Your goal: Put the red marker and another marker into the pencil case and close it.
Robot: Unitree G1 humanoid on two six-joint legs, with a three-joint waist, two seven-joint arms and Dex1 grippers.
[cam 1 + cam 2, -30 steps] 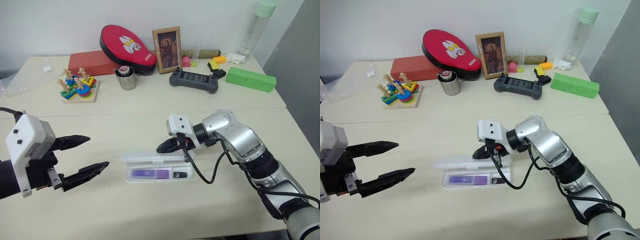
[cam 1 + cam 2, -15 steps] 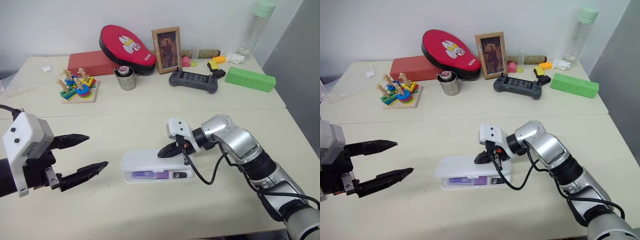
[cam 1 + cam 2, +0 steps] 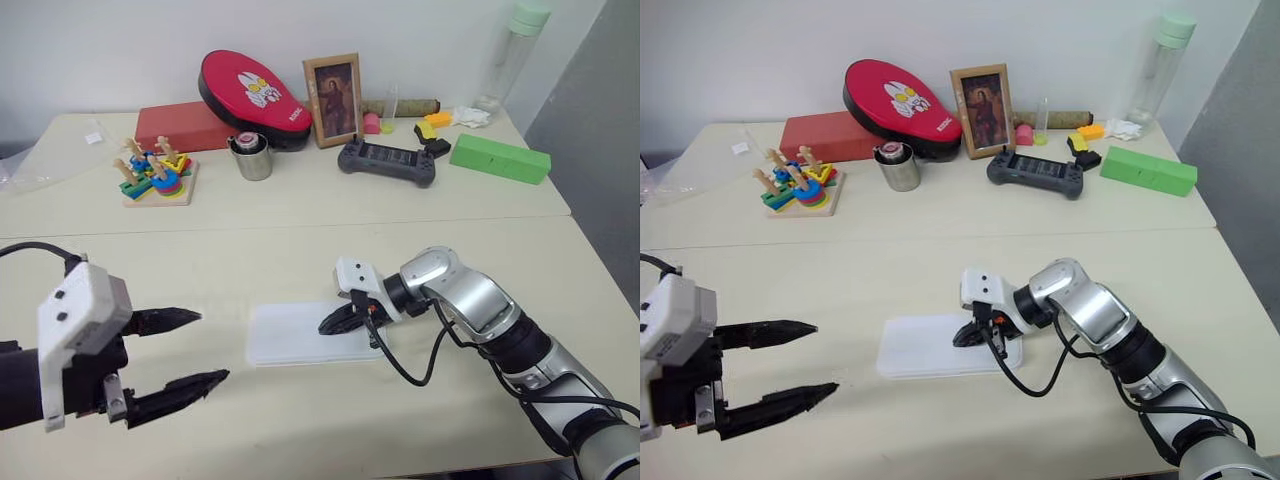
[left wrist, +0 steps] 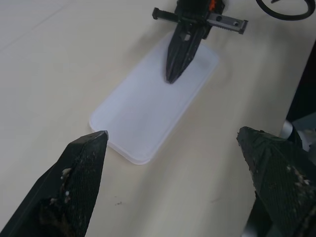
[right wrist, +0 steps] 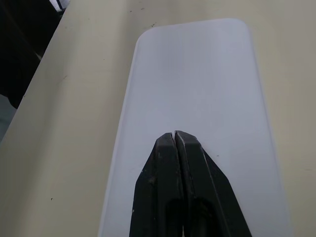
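We see the pencil case lying flat on the near part of the table, its lid down, so neither marker can be seen; we judge they are inside, but that stays a judgement. Its long axis runs left to right across our view, parallel to the table's front edge.

Our right gripper is by far the nearer tool. It reaches in from the right, pointing leftward and tilted down, and its tip sits on the lid near the middle of the case's length. The two black fingers are pressed together into a single point, holding nothing. In the right wrist view the joined fingers lie along the lid's length, with the white surface stretching away ahead of them. From the left wrist view the same tip appears to touch the lid, though we cannot tell how firmly it bears down.

Our left gripper hovers well apart from the case, off its left end and nearer to us, above the table. Its fingers stand wide apart and carry nothing; they point toward the case's left end.

We judge that what remains is to confirm the latch: any further press falls to the right arm, straight down through the lid where it already rests. Whether the lid has clicked shut we cannot tell.
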